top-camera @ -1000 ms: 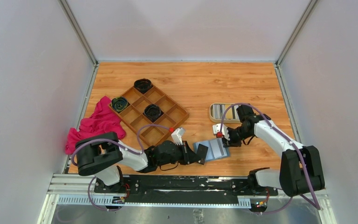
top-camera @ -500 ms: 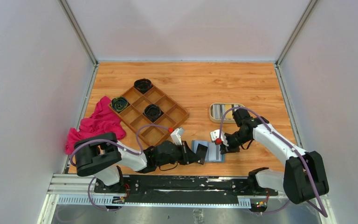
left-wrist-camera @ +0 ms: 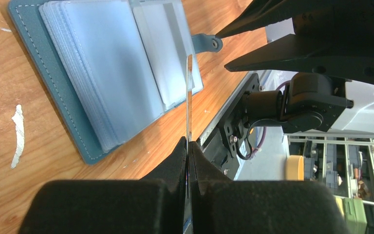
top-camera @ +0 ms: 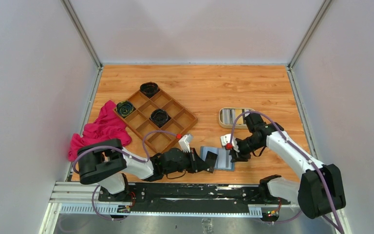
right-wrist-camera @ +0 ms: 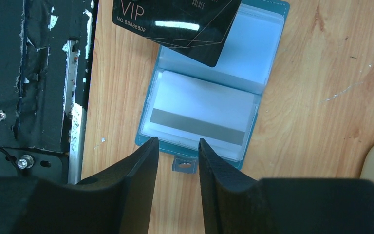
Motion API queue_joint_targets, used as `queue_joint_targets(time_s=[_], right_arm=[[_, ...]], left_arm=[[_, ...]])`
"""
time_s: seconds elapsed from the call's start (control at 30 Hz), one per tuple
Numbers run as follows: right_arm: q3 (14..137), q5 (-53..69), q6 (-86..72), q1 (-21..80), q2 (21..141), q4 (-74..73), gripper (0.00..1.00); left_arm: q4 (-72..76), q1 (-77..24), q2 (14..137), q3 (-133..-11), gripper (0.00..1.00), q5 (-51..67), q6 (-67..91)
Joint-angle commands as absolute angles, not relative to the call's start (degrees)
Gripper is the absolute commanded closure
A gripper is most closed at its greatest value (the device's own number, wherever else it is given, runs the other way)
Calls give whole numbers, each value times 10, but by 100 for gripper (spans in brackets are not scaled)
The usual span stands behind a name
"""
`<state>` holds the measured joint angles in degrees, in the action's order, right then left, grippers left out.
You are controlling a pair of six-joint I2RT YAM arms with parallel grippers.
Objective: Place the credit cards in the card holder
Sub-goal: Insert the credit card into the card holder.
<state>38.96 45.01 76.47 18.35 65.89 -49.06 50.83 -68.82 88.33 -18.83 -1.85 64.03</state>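
Card holder (top-camera: 223, 160) lies open on the counter (top-camera: 209, 87), lower middle of the overhead view. Left pincer (left-wrist-camera: 189, 146) is clamped on a dark VIP card (right-wrist-camera: 175, 24), held on edge over the holder's left half. Right pincer (right-wrist-camera: 177, 144) hangs open above the snap tab (right-wrist-camera: 185, 165). A whitish striped card (right-wrist-camera: 202, 109) lies on the right half.

Wears glossy white shells between bulky black joint housings on the left arm (top-camera: 126, 165) and the right arm (top-camera: 287, 148) alike. Trails a thin purple cable (top-camera: 251, 112) in loose loops along each. Carries a small red dot (top-camera: 228, 146) beside a white camera block (top-camera: 185, 141) at either wrist. Ends in matte black wedge-shaped fingers on the left gripper (left-wrist-camera: 188, 146) and the right gripper (right-wrist-camera: 177, 144). Stands on a scuffed black rail (top-camera: 190, 192) studded with silver screws (right-wrist-camera: 25, 161)
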Motion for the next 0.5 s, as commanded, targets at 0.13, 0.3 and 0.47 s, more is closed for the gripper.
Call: queue_joint_targets(time_s=[0.13,0.3,0.47], right_arm=[[414,470,745,171,638,-511,57],[418,474,744,171,633,-512,55],[422,480,741,171,633,-514,54]], left_arm=[[512,-695,874,-181,100,-31,640],[512,-696,879,-182,100,-29,640],[513,-697,892,-187,100,-23,643]])
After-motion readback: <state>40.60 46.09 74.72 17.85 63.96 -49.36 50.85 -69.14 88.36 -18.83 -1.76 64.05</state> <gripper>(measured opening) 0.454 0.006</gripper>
